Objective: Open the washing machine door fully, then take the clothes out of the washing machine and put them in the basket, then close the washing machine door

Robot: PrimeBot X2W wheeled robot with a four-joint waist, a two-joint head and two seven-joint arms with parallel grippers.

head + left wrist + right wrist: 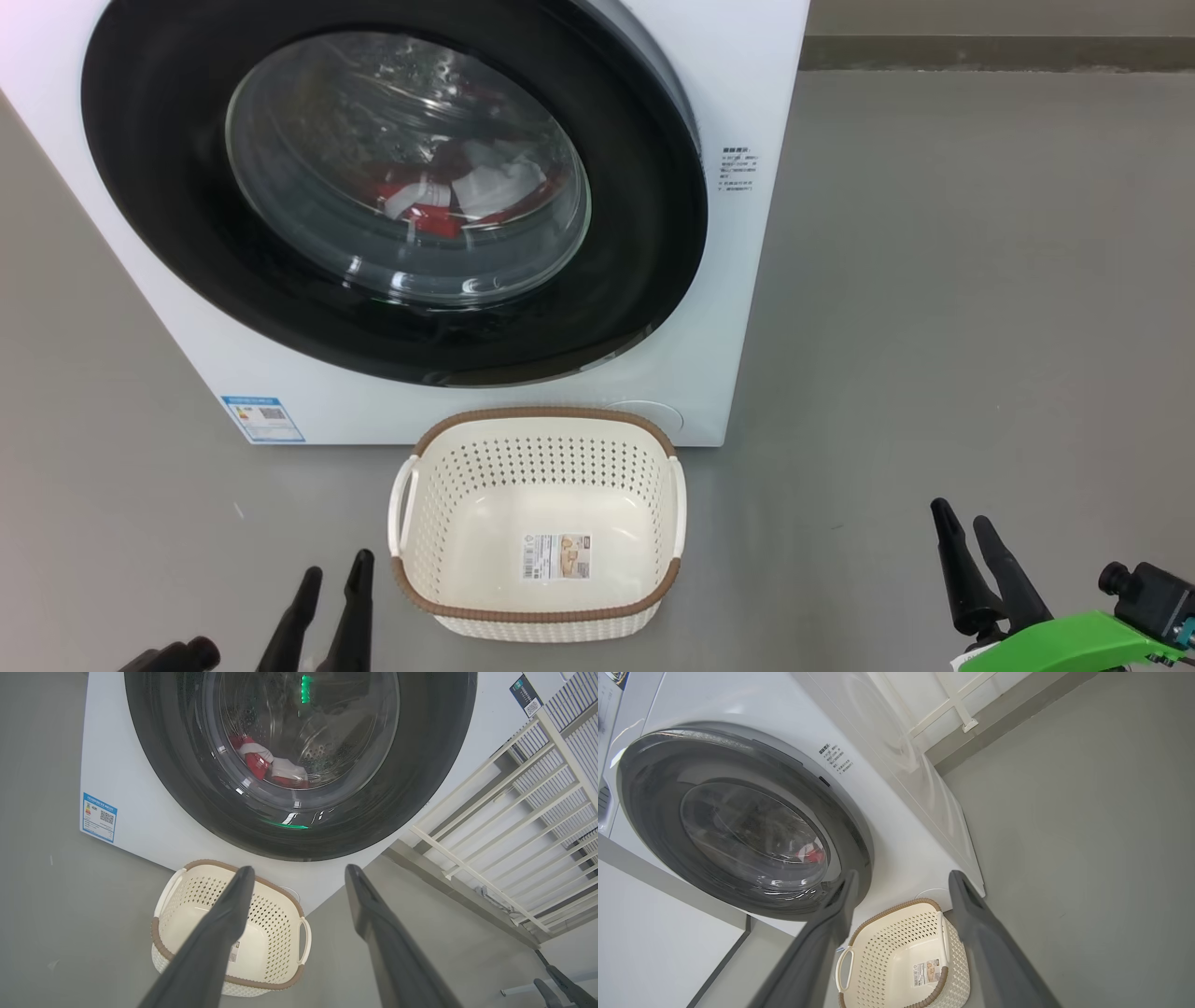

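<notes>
The white washing machine (738, 308) fills the upper left of the head view. Its round washing machine door (159, 168), black-rimmed with a glass window, sits closed against the front. Red and white clothes (448, 191) lie inside behind the glass, also the clothes (261, 763) in the left wrist view. The cream basket (541, 611) stands empty on the floor in front of the machine. My left gripper (333, 572) is open at the lower left, beside the basket. My right gripper (963, 524) is open at the lower right, apart from everything.
Grey floor (980, 280) stretches to the right of the machine. A white railing (514, 826) stands against the wall beside the machine. A blue label (263, 419) marks the machine's lower left corner.
</notes>
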